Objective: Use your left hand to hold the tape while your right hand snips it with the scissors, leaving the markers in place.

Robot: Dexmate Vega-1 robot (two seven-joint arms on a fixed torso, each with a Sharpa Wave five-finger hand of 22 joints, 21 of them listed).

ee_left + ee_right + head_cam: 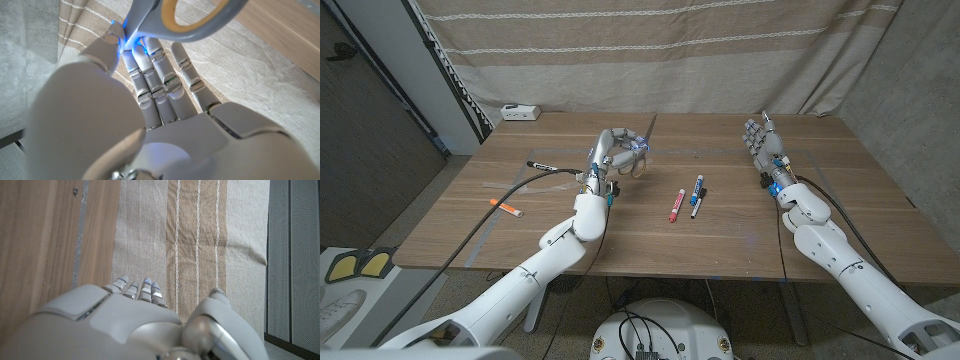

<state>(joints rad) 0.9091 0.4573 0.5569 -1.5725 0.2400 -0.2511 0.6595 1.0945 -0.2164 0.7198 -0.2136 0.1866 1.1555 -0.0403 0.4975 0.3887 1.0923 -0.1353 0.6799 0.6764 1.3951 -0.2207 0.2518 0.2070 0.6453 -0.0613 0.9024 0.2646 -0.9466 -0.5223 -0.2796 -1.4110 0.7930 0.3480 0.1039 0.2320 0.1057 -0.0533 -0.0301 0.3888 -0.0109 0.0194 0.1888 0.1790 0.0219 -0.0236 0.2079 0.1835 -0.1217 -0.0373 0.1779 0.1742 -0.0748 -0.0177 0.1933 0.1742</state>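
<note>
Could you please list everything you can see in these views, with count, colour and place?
scissors: one, grey handles with yellow lining, held up by the left robot hand
markers: three, red, blue and black, side by side at table centre
orange marker: one, table's left part
white box: one, far left corner
table: one, wooden
curtain: beige, striped, behind the table
left robot hand: grips the scissors
right robot hand: fingers apart, holds nothing
</note>
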